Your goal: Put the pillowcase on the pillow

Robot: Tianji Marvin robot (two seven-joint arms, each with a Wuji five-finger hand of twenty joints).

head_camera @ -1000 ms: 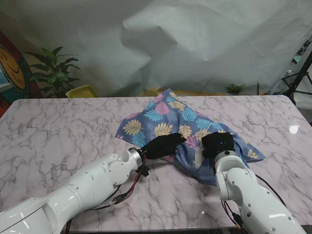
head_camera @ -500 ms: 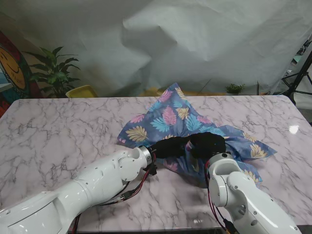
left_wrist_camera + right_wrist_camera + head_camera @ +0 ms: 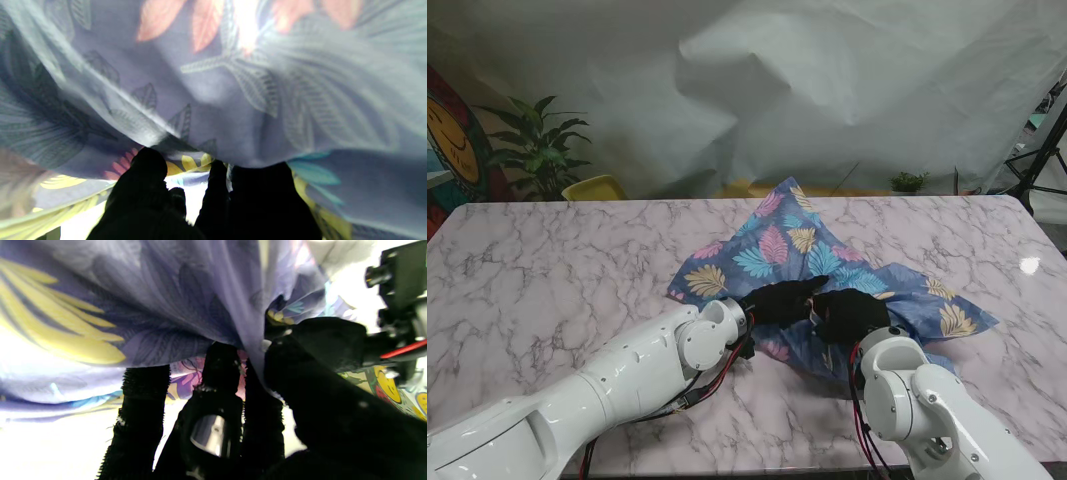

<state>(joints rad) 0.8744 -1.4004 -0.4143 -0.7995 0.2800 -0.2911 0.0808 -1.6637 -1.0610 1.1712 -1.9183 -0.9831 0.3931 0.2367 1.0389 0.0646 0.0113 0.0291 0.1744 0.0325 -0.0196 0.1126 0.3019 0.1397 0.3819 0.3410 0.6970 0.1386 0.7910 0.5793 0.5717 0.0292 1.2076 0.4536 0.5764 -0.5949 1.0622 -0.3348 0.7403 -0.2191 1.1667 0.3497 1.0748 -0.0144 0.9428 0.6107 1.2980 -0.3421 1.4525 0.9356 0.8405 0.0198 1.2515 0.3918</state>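
Over the last second the two hands came together, both pinching the pillowcase (image 3: 827, 262); the cloth rose and bunched, its far peak lifting higher; its right corner spread farther right across the table (image 3: 547, 270); the right arm swung inward, its forearm shifting left and nearer to me.

Right hand (image 3: 233, 413) fingers pinch the pillowcase (image 3: 160, 303) fold; left hand (image 3: 330, 340) at 2 o'clock, touching cloth.
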